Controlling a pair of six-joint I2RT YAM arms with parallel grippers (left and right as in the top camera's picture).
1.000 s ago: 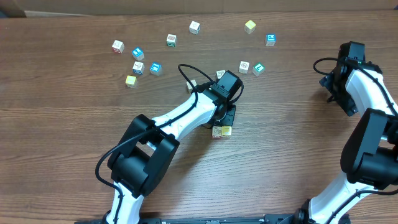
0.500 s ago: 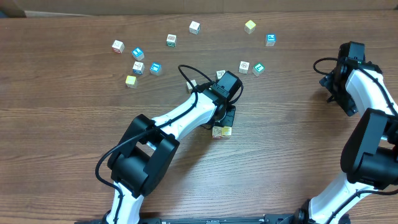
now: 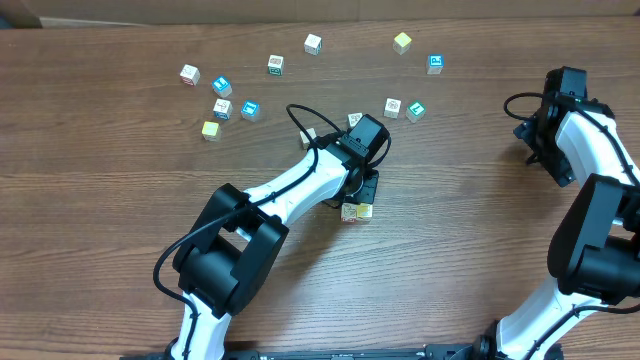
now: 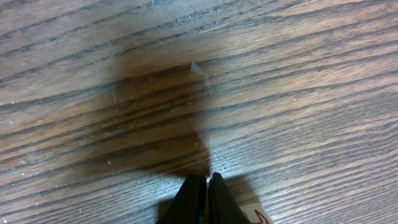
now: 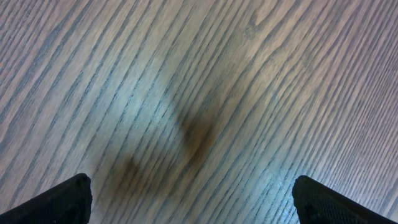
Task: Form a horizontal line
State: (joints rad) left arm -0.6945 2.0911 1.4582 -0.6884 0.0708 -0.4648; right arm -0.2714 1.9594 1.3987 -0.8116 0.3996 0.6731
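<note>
Stillness: left claw (image 4: 200,186) stays pressed together beside the row of cubes (image 3: 356,211), right claw (image 5: 193,196) spread, so the row gains nothing.

Table (image 3: 90,230): brown wood-grain top, filling almost the whole overhead view; soft light glinting along the grain; paler strip (image 3: 200,8) showing beyond the far edge.

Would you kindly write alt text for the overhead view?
The left arm reaches to the middle of a wooden table, its end over a short row of small cubes partly hidden beneath it. About a dozen loose white, blue and yellow cubes lie scattered along the far side; the right arm sits at the right edge.
</note>
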